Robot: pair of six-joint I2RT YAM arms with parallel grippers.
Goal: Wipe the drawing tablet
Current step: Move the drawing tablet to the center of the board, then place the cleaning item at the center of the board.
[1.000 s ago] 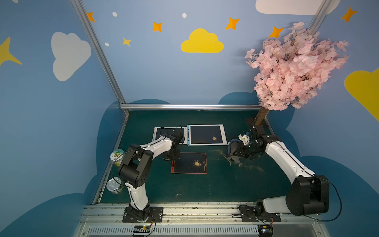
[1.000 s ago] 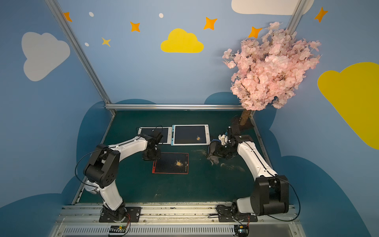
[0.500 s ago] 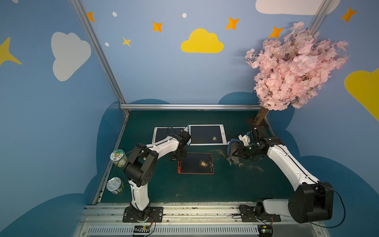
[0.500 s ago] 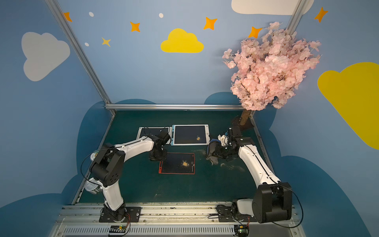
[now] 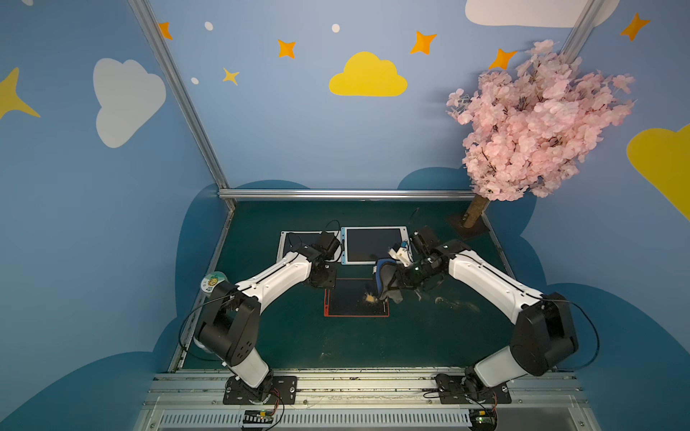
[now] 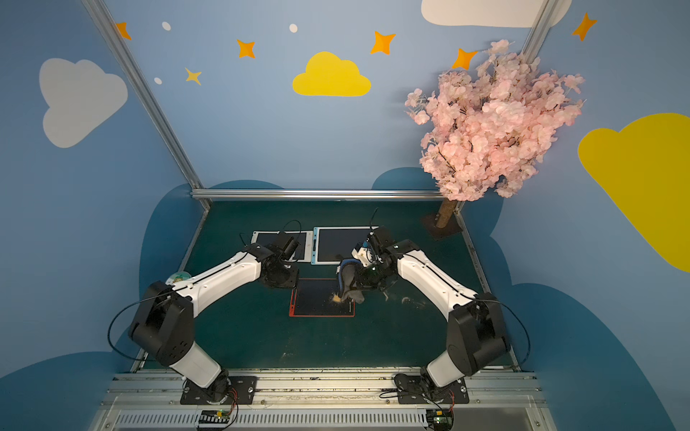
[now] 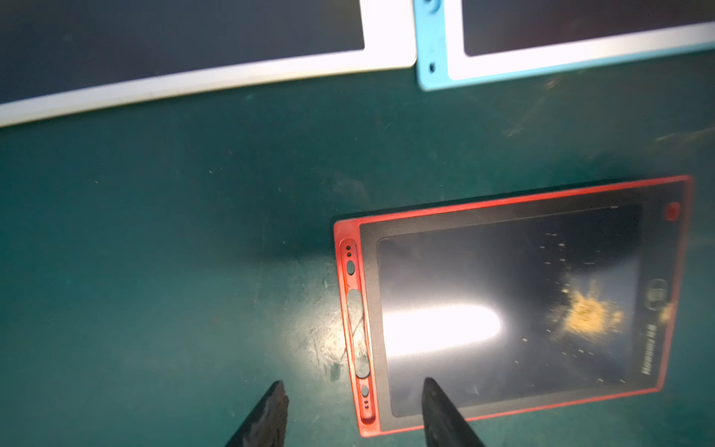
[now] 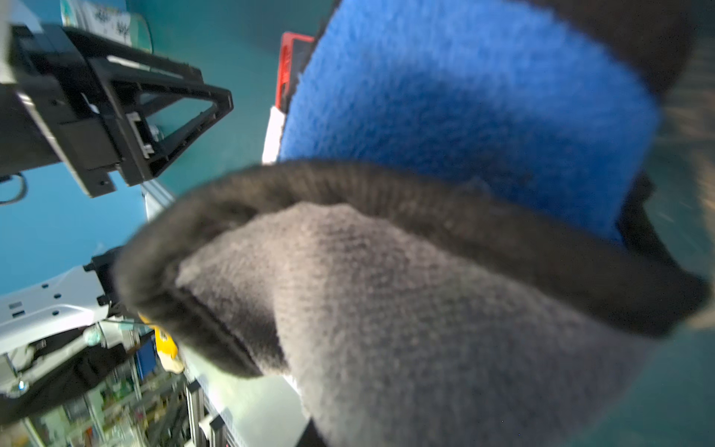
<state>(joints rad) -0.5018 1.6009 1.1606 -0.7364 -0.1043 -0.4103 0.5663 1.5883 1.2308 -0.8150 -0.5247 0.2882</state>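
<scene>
Illegible lettering (image 7: 652, 354) on red tablet (image 7: 483, 278)

I count, off-task: pink tree (image 5: 537, 123) standing far right, a can (image 5: 213, 282) at the mat's (image 5: 429, 343) left edge, yellow cloud (image 5: 367, 76) and orange stars (image 5: 286, 48) painted behind.

Green table (image 5: 283, 336) bears three tablets (image 5: 351, 302) and crumbs (image 5: 455, 304).

Left arm (image 5: 276, 278) and right arm (image 5: 485, 276) are basically twins: glossy white shells on the long links, chunky rounded black joints (image 5: 231, 328) dotted with small holes. A thin black cable (image 5: 182, 328) loops off each elbow. Black base plates (image 5: 259, 388) with silver screws. Left hand (image 7: 352, 383) has black tapered fingers (image 7: 267, 418).
</scene>
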